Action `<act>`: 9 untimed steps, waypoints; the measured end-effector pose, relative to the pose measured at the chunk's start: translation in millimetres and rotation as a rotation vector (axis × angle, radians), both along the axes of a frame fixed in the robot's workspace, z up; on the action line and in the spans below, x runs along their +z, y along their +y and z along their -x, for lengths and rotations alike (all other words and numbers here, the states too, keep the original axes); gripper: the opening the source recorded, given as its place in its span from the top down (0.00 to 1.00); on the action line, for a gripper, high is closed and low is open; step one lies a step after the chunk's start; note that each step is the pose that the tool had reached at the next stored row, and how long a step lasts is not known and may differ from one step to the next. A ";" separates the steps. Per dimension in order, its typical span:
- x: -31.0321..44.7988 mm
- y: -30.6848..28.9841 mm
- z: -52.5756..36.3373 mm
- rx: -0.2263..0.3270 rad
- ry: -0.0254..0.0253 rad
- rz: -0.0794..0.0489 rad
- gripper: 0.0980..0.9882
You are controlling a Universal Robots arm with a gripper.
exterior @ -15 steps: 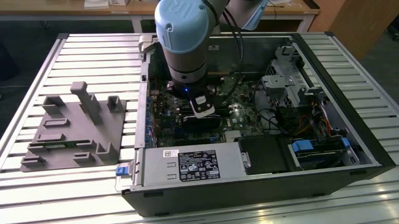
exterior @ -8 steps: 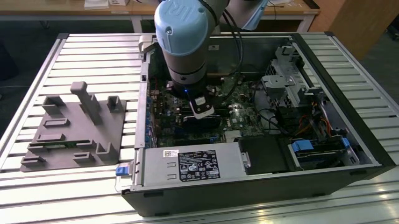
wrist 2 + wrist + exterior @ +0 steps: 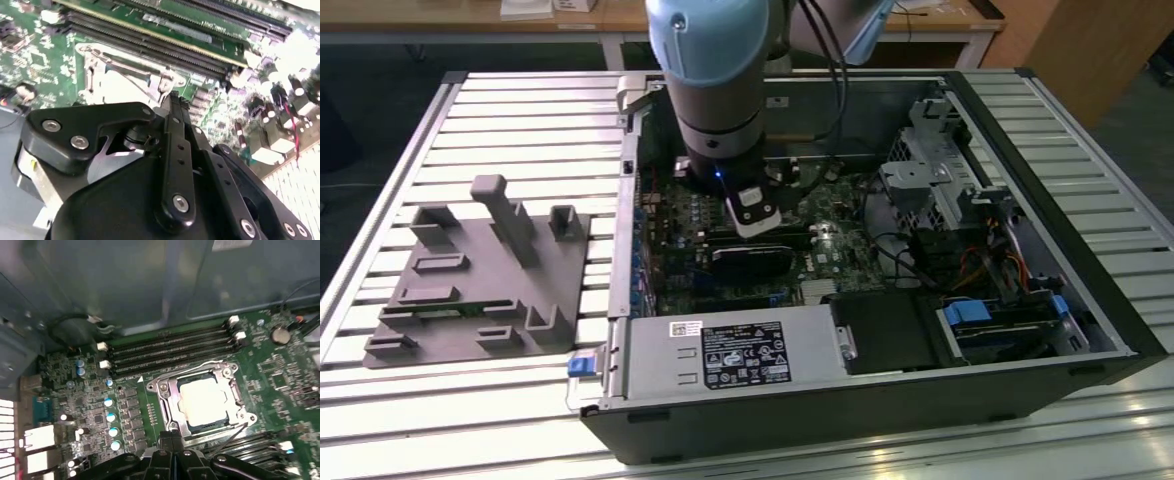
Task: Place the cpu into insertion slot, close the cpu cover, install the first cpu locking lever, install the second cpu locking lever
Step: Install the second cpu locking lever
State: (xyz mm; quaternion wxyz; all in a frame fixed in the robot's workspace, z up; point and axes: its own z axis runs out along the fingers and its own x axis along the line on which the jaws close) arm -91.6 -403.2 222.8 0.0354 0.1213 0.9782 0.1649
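The blue-grey robot arm (image 3: 716,70) is seen in the exterior view reaching straight down into an open black computer case (image 3: 1067,290) that lies on its side on a slatted metal table (image 3: 494,100). Its wrist is held vertical above the green motherboard (image 3: 834,235), with a white-and-black block at its lower end. A grey plastic fixture with upright posts (image 3: 480,270) is set on the table at the exterior view's left, well apart from the case.

In the first wrist view the small square silvery-grey cpu (image 3: 202,400) is seated in the square black insertion slot (image 3: 172,407). The thin silver metal cpu cover (image 3: 235,390) appears to be lowered around the chip, with thin wire levers (image 3: 227,437) running along its edges; whether they are latched cannot be told. Long black memory slots (image 3: 170,347) lie just beside the socket.

The black jaws of the gripper (image 3: 172,447) are brought together, their tips pressed against each other with nothing held between them, and they hover just beside the socket's near edge. In the second wrist view the same closed fingers (image 3: 177,130) are seen from the side, pointing at the silver frame (image 3: 125,80).
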 end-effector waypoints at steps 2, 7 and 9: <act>7.6 0.0 0.0 0.000 0.0000 0.000 0.99; 22.1 0.0 -0.1 0.000 -0.0002 0.012 0.99; 26.1 0.0 -0.9 0.000 -0.0003 0.024 0.99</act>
